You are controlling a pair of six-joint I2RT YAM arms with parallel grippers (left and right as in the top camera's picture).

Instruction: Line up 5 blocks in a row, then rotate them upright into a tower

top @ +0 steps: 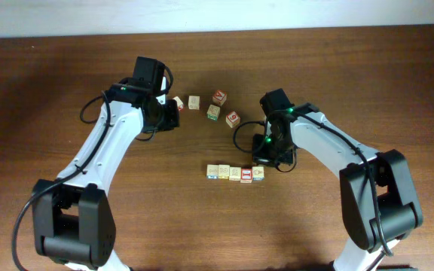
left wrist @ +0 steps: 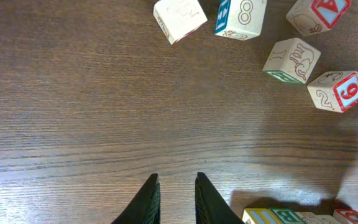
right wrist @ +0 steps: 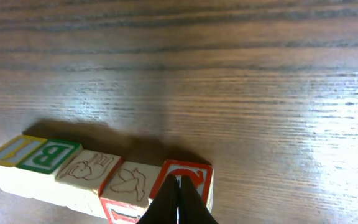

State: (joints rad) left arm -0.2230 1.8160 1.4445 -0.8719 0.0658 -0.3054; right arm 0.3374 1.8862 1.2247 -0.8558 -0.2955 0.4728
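Five blocks (top: 235, 173) sit in a touching row in the middle of the surface (top: 51, 90). The right pincer (right wrist: 178, 186), fingers together, is over the red-framed end block (right wrist: 197, 174). The left pincer (left wrist: 176, 190), slightly apart and holding nothing, hangs near five loose cubes (top: 213, 112).
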